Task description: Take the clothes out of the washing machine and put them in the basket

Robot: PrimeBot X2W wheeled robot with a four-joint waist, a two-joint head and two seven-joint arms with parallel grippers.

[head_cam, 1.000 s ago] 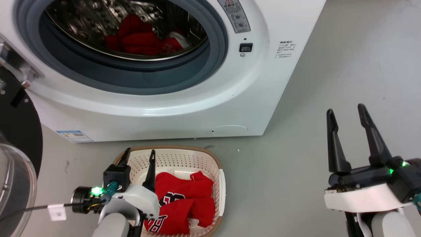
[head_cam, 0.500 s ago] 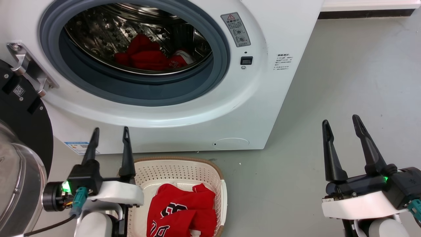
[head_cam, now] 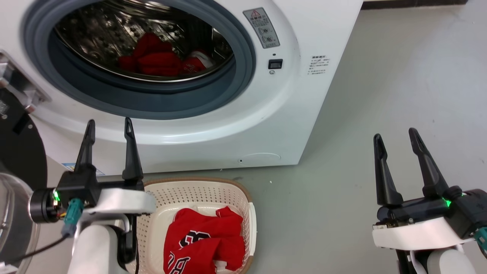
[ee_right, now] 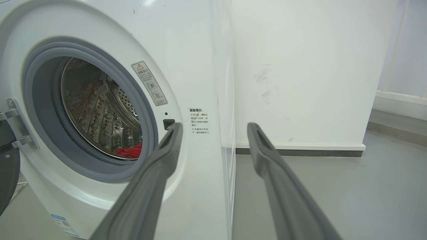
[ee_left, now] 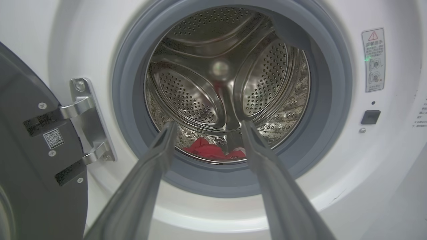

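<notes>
Head view: left tool point(head_cam: 109, 123), fingers apart and empty, before the washing machine point(head_cam: 228, 114); right tool point(head_cam: 395, 135) apart too, beside it. Red clothes point(head_cam: 152, 57) inside it, more in the basket point(head_cam: 198, 190) in front.
Left wrist view: clothes low inside it.
Right wrist view: some red shows inside.
Clothes: likely soft, light, floppy; pinch a top fold.

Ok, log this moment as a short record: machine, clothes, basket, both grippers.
washing machine: door swung open at the left, drum exposed
clothes in drum: red jerseys bunched at the bottom
basket: on the floor in front of the washing machine
clothes in basket: red jersey, lettering showing
left gripper: open, empty, fingers aimed at the drum opening
right gripper: open, empty, over the floor to the right of the washing machine
</notes>
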